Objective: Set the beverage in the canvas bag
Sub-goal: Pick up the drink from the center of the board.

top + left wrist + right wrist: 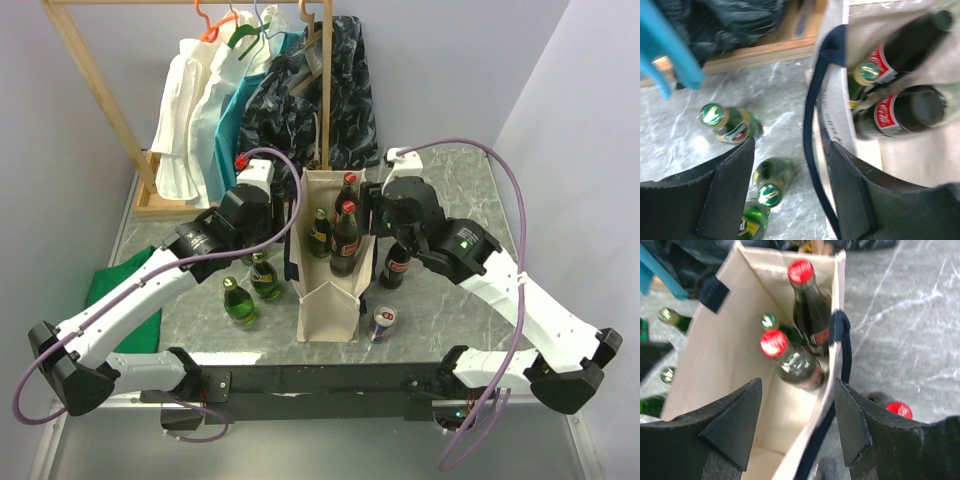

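Note:
The cream canvas bag (330,295) with navy handles stands open mid-table. It holds two red-capped cola bottles (345,238) and a green bottle (320,232). My left gripper (283,215) is open at the bag's left wall. In the left wrist view, the gripper (790,150) has the navy handle strap (810,130) between its fingers. My right gripper (377,212) is open at the right wall. In the right wrist view, the gripper (799,390) straddles the bag's wall (832,370) and strap, above the cola bottles (797,365).
Green bottles (238,300) (264,277) stand left of the bag, also shown in the left wrist view (771,182). A cola bottle (393,262) and a can (381,323) stand to its right. A wooden rack (325,90) with hanging clothes is behind. A green cloth (115,285) lies far left.

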`<move>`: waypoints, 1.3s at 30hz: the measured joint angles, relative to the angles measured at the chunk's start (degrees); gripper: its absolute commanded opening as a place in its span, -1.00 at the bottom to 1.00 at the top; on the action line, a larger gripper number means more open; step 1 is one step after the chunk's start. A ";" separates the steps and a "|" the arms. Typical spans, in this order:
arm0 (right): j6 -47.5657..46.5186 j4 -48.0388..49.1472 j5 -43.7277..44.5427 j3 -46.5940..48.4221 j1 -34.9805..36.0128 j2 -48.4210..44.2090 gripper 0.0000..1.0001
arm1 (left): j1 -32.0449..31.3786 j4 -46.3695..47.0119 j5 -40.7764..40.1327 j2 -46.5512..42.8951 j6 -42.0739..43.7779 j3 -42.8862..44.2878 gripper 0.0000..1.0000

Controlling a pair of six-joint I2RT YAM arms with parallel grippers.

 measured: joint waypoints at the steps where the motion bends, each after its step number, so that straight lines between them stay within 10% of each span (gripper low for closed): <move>1: 0.22 -0.52 -0.13 -0.39 0.00 -0.35 0.33 | 0.00 -0.61 -0.92 -0.13 -0.50 0.00 0.36; 25: 5.95 -5.92 -6.16 -8.94 0.11 -0.94 0.21 | 0.24 -7.98 -1.81 -3.13 -9.62 -8.26 0.38; 39: 6.23 -6.05 -6.40 -9.29 0.37 -0.94 0.23 | 0.33 -7.37 1.86 0.61 -9.92 -9.49 0.02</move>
